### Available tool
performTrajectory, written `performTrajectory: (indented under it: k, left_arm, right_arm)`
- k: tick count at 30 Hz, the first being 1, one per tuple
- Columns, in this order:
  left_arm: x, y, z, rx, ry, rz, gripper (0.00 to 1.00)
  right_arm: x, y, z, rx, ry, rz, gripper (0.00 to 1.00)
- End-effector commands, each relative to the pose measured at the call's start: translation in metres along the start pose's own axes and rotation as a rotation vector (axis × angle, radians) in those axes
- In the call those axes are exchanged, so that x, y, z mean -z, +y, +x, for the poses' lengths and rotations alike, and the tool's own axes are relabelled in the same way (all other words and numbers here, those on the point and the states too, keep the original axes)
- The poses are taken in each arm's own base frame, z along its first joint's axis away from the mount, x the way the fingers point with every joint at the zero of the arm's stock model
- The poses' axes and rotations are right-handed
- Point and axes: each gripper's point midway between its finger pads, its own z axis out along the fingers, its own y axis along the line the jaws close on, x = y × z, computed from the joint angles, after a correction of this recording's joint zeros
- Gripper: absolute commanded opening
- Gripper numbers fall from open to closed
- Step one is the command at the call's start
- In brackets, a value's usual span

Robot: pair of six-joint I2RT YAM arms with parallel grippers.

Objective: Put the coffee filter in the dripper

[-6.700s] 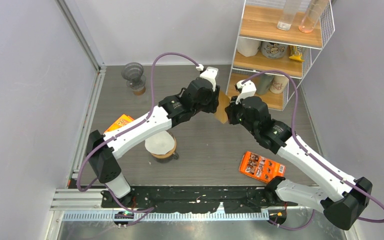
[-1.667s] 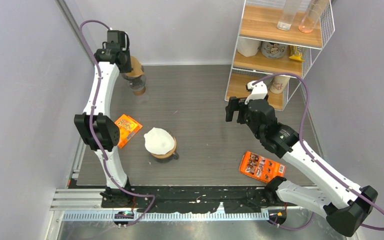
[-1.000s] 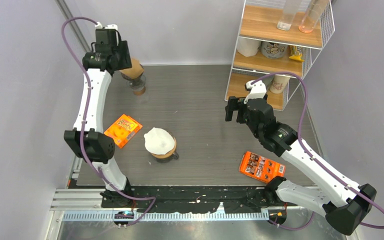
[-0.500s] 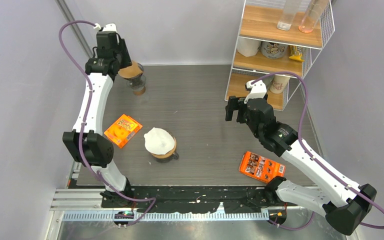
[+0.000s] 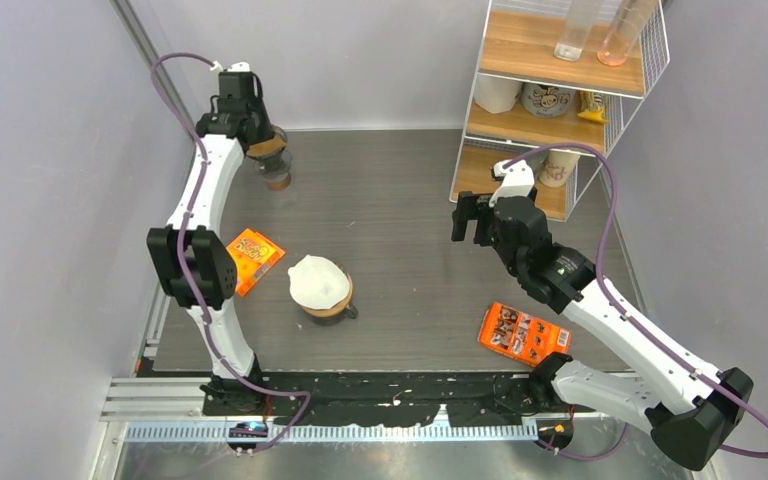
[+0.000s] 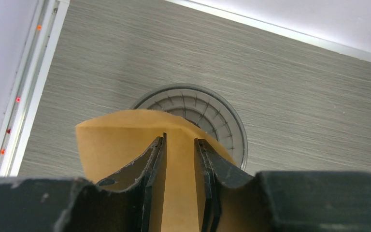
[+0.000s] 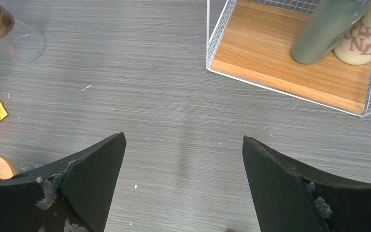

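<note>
At the table's far left corner, our left gripper pinches the coffee filter over the dripper; our right gripper gapes empty.

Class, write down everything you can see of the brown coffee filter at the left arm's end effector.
The coffee filter is thin, matte, unbleached brown paper with a rounded upper edge. The left end effector pinches it between two black fingers set close together. It hangs over the clear, ribbed dripper at the far left, hiding part of the rim. Whether the paper touches the dripper cannot be told.
</note>
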Motion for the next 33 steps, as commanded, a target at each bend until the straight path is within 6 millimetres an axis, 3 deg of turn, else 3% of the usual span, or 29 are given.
performTrajectory:
  k: [1, 23, 33]
  left_arm:
    - [-0.006, -0.006, -0.019, 0.021, -0.048, 0.002, 0.32]
    - [-0.031, -0.002, 0.006, 0.064, 0.06, -0.025, 0.37]
    - [-0.033, -0.002, 0.019, 0.022, 0.109, -0.017, 0.38]
  right_arm:
    - [0.002, -0.003, -0.02, -0.029, -0.058, 0.025, 0.97]
    - [-0.001, -0.008, -0.015, -0.02, -0.046, 0.055, 0.97]
    - [-0.003, -0.007, -0.013, -0.02, -0.038, 0.051, 0.97]
